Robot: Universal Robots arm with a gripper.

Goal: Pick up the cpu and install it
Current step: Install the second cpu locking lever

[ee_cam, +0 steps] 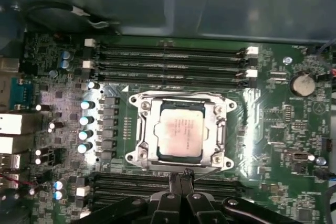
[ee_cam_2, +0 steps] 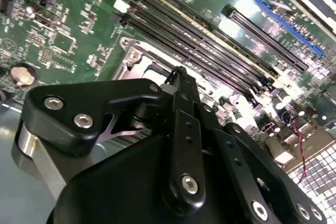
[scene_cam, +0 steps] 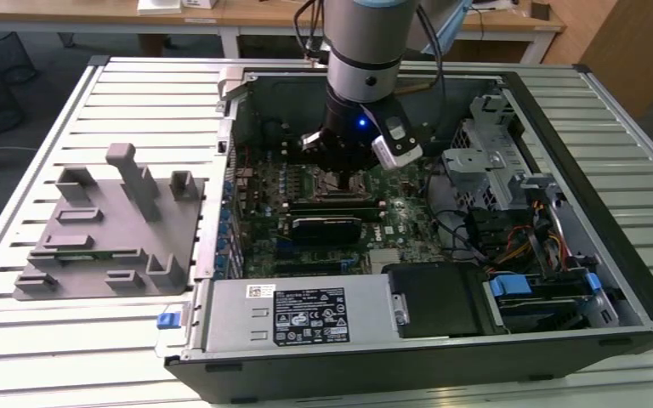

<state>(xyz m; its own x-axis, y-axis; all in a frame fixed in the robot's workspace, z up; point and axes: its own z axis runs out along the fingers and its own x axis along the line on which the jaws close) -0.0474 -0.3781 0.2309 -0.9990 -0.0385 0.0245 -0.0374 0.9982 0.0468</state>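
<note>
Silver-grey metal marks the cpu (ee_cam: 179, 136), which is seen in the first wrist view lying flat inside the socket frame (ee_cam: 181, 97) on the green motherboard (ee_cam: 278, 145). The chip is enclosed by the frame on all four sides and is held by nothing. Long black memory slots (ee_cam: 168, 64) are laid in parallel rows on one side of the socket, and a second bank (ee_cam: 131, 184) is laid on the opposite side. A row of small cylindrical capacitors (ee_cam: 86, 127) is lined up beside the frame.

The gripper (ee_cam: 182, 173) is seen in the first wrist view just off the frame's edge, with its black fingertips pressed together and nothing pinched between them. In the exterior view the gripper (scene_cam: 343, 166) is lowered into the open computer case (scene_cam: 599, 246), directly above the socket area. From the cpu's place in that view, the grey tray (scene_cam: 111, 229) with upright blocks is found at nine o'clock, outside the case on the slatted table (scene_cam: 65, 340), well apart from the arm. A power supply box (scene_cam: 303, 314) is found at six o'clock.
</note>
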